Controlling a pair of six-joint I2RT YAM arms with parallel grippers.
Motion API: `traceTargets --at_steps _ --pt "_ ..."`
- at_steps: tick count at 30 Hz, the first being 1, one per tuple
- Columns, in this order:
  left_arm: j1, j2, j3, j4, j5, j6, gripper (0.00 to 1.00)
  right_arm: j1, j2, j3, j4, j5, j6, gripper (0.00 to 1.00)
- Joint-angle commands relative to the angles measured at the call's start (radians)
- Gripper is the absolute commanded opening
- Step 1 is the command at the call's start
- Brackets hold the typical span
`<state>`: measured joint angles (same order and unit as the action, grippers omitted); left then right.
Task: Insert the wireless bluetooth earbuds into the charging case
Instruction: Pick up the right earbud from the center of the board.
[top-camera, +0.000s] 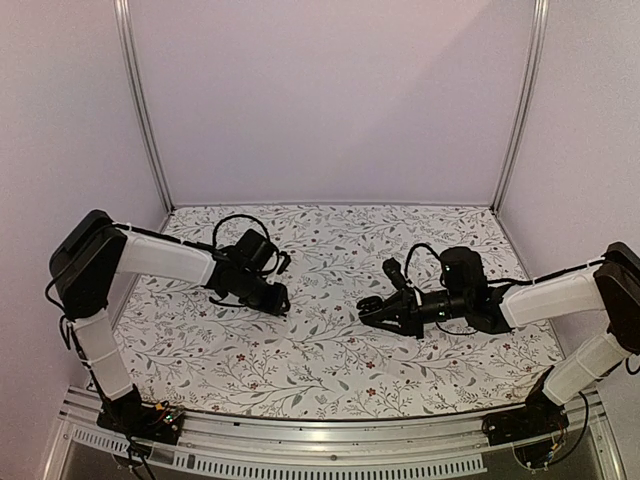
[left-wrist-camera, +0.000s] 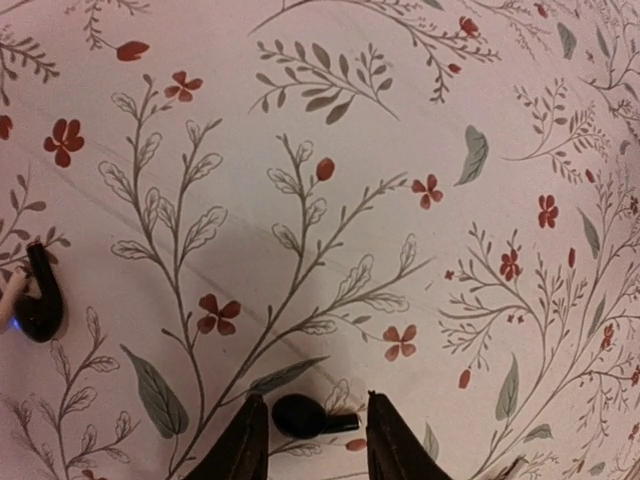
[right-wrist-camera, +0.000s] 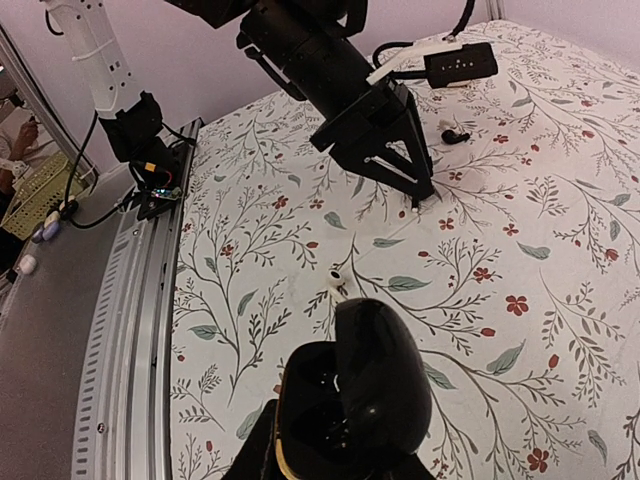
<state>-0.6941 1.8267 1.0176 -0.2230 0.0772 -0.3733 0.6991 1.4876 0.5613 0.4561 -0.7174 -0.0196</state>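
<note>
Left gripper (top-camera: 280, 298): lowered to the table (top-camera: 330, 375), left of centre. In the left wrist view its jaws stand partly open, one finger on each side of a black earbud (left-wrist-camera: 305, 416). The earbud lies flat on the flowered cloth, with only a narrow gap to each finger. Whether either pad touches it cannot be told; no grip on it is seen.

Right gripper (top-camera: 368, 312): right of centre, pointing toward the left gripper and well apart from it. Its jaws are closed on the case (right-wrist-camera: 350, 390). The right wrist view shows the case at the fingertips with its lid (right-wrist-camera: 385, 365) raised and the dark interior facing the camera. No earbud can be made out inside.

Other items:
- A small dark-and-white piece (right-wrist-camera: 333, 273) lies on the cloth between the case and the left gripper, clear of both. Its identity cannot be told.
- A curved black item (left-wrist-camera: 40, 300) lies at the left edge of the left wrist view, well apart from the earbud.
</note>
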Motion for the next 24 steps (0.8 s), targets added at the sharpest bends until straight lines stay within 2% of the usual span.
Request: traceTargets --at_steps 1,10,24 --pt "-0.015 0.031 0.033 -0.002 0.022 -0.004 0.33 -0.006 -0.021 -0.018 0.014 -0.007 -0.003 0.00" --pt "-0.029 0.065 0.059 0.023 0.044 0.036 0.28 -0.006 -0.017 -0.017 0.015 -0.006 -0.002 0.00" --pt "-0.036 0.085 0.108 -0.095 0.010 0.108 0.26 -0.006 -0.012 -0.010 0.009 -0.007 0.000 0.00"
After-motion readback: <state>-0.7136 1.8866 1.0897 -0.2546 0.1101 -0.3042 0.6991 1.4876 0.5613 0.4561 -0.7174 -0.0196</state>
